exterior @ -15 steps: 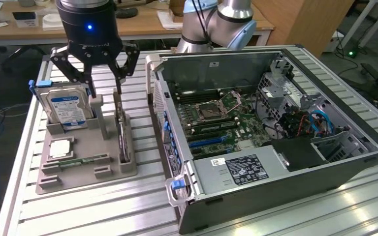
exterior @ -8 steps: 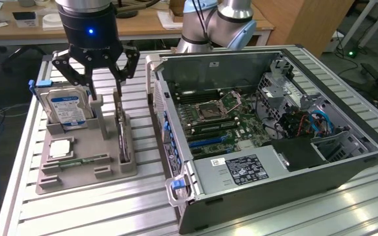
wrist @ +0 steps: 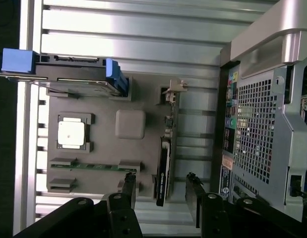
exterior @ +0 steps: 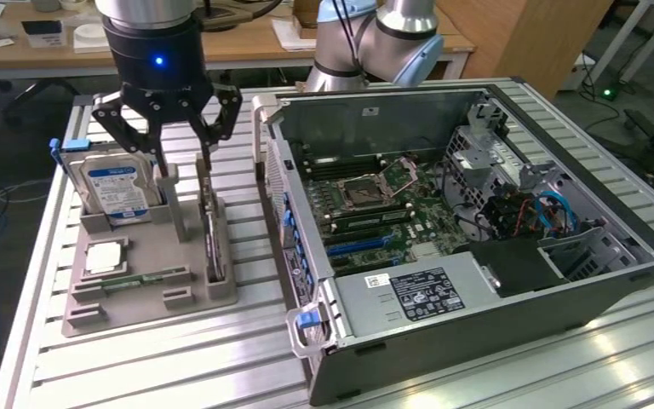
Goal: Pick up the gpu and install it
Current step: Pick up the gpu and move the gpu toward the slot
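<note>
The gpu (exterior: 212, 232) is a thin dark card standing on edge in a slot on the right side of the grey parts holder (exterior: 123, 308). My gripper (exterior: 186, 170) hangs over the card with its fingers open. In the wrist view the gpu (wrist: 164, 163) runs edge-on between the two black fingertips (wrist: 128, 186), and my gripper (wrist: 160, 191) straddles it with a gap on each side. Nothing is held. The open computer case (exterior: 599, 256) lies to the exterior view's right of the holder, with its green motherboard (exterior: 373, 204) exposed.
On the holder also stand a silver hard drive (exterior: 117, 187) with a blue label, a square processor chip (exterior: 106, 256) and a narrow green memory stick (exterior: 146, 279). The case's rear wall (wrist: 262, 129) is close beside the card. The slatted metal table (exterior: 168, 366) carries everything.
</note>
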